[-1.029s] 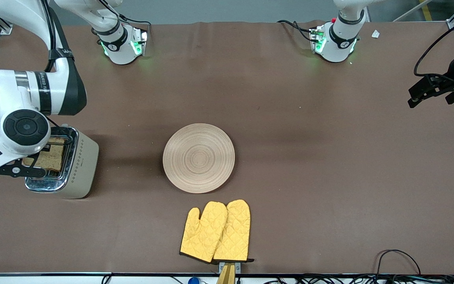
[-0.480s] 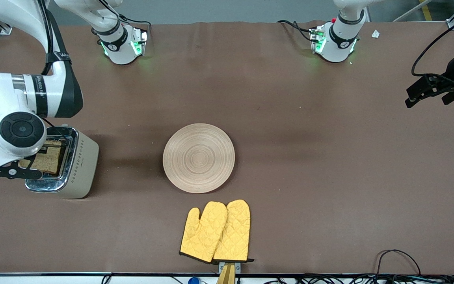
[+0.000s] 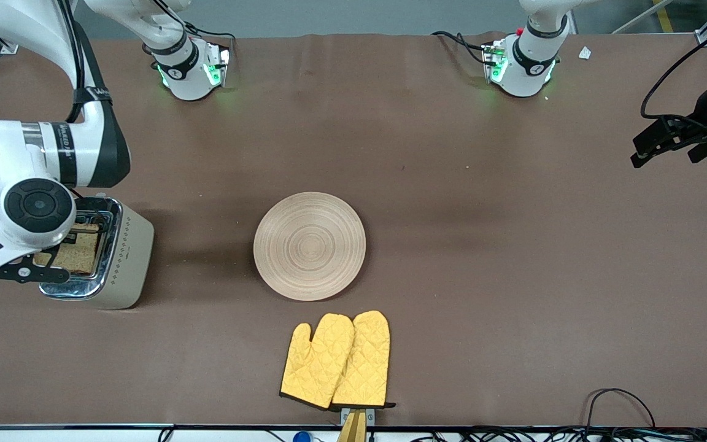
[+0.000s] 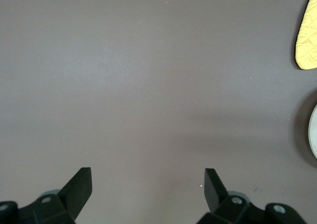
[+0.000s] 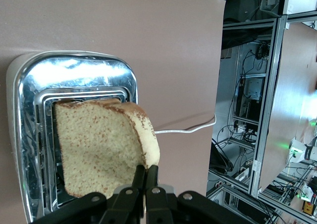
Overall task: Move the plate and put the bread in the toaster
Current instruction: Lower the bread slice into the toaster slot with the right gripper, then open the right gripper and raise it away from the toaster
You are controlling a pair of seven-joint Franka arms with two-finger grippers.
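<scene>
Your right gripper (image 5: 145,177) pinches the bread (image 5: 101,147) over the toaster (image 3: 126,258); left gripper (image 4: 148,187) waits, fingers apart, well off the toaster.

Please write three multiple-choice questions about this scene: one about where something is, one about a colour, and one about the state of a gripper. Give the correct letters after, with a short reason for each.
1. Where is the bread?
A. on the plate
B. over the toaster, held by the right gripper
C. on the mitts

2. What colour are the mitts?
A. yellow
B. red
C. green

3. What state is the left gripper in?
A. shut on the bread
B. shut on the plate
C. open, holding nothing

Answers:
1. B: the right wrist view shows the right gripper pinching the slice's edge, with the slice over a slot of the toaster; the plate is bare.
2. A: both mitts, lying nearer to the front camera than the plate, are yellow.
3. C: its fingers stand wide apart over bare table at the left arm's end.
</scene>
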